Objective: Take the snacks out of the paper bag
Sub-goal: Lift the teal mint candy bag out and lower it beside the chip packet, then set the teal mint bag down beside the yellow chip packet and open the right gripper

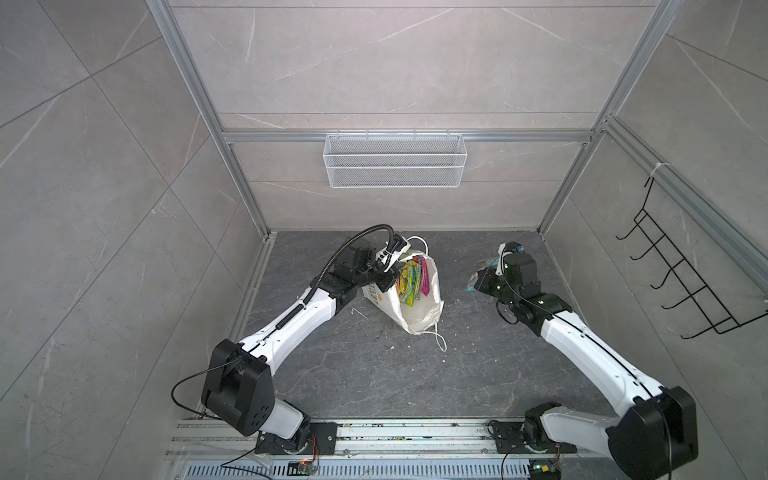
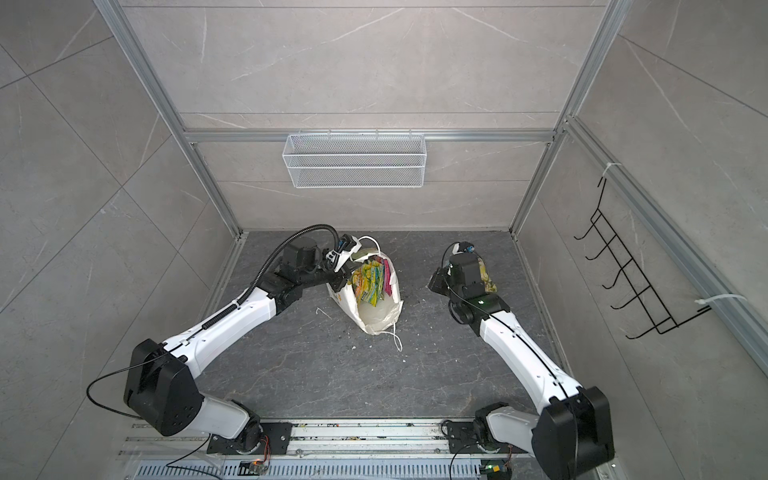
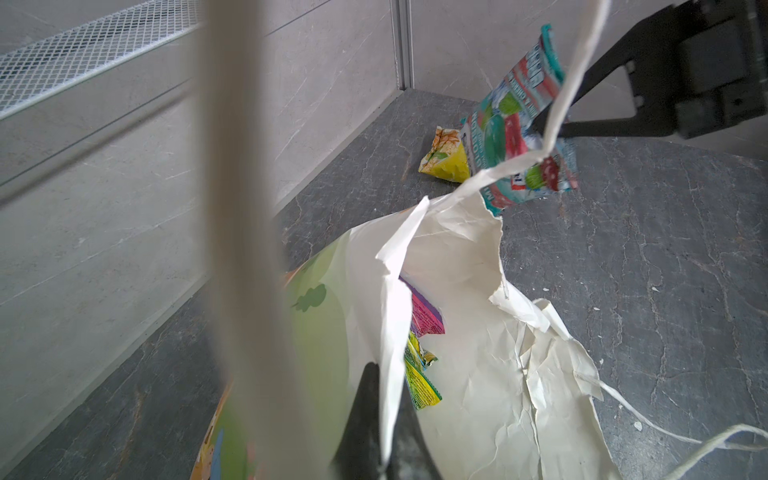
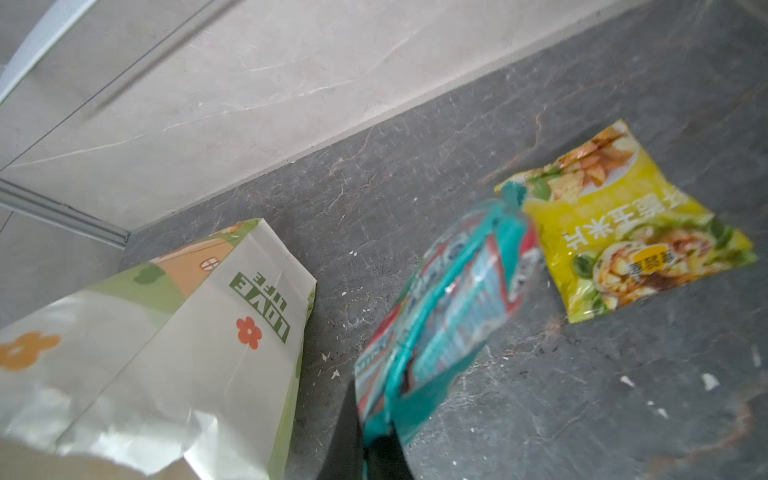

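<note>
Teal foil gleams where one packet [image 4: 449, 299] is gripped by one edge in the right gripper [image 4: 365, 419], whose jaws are clamped on it. It appears to be lifted off the dark veined surface [image 1: 374, 374], near a yellow packet [image 4: 631, 232] that lies flat by the back wall. The paper bag [image 1: 417, 316] is seen at the middle of the surface, apparently tilted, with its mouth open to the top views. Its creased, torn rim is pinched between the closed jaws of the left gripper [image 3: 384, 399]. More snacks [image 2: 370, 282], yellow-green and purple-pink among them, are stacked on edge inside the bag, against the wall nearest that gripper. The packets are judged to be light, thin and floppy, with a glossy skin that is likely to slip. A firm pinch is therefore best taken on a flat sealed edge facing the mouth, not across the puffed middle. The bag's paper is judged weak and easily torn further, so it is best steadied at the rim. A loose cord handle [image 1: 438, 338] trails on the surface and could be snagged.
</note>
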`<action>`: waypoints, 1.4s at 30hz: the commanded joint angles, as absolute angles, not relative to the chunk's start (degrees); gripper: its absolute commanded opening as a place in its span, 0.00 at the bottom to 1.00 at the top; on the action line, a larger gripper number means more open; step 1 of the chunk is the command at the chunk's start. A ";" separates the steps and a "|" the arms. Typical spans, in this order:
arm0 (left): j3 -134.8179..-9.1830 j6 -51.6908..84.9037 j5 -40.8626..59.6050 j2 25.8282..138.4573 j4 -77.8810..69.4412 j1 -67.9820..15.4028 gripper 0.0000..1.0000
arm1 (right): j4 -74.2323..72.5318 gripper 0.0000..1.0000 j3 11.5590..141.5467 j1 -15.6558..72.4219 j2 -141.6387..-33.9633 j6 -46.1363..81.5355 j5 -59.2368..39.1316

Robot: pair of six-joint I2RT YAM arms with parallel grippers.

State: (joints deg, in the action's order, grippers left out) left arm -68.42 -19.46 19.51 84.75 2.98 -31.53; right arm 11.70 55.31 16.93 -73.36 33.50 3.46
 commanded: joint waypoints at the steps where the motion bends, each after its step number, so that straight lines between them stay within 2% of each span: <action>1: -71.45 -18.46 20.52 85.42 -0.70 -31.91 0.00 | 6.34 0.00 58.70 15.61 -77.98 40.51 2.80; 15: -70.61 -17.91 20.32 85.43 -1.69 -32.02 0.00 | -5.73 0.00 56.63 11.42 -90.32 57.99 3.33; 31: -69.34 -17.28 20.91 85.55 -3.34 -32.00 0.00 | -10.62 0.00 40.62 11.55 -86.05 71.43 7.72; 42: -68.38 -17.12 20.84 84.73 -3.59 -32.04 0.00 | -17.27 0.00 38.66 13.76 -91.93 82.64 9.50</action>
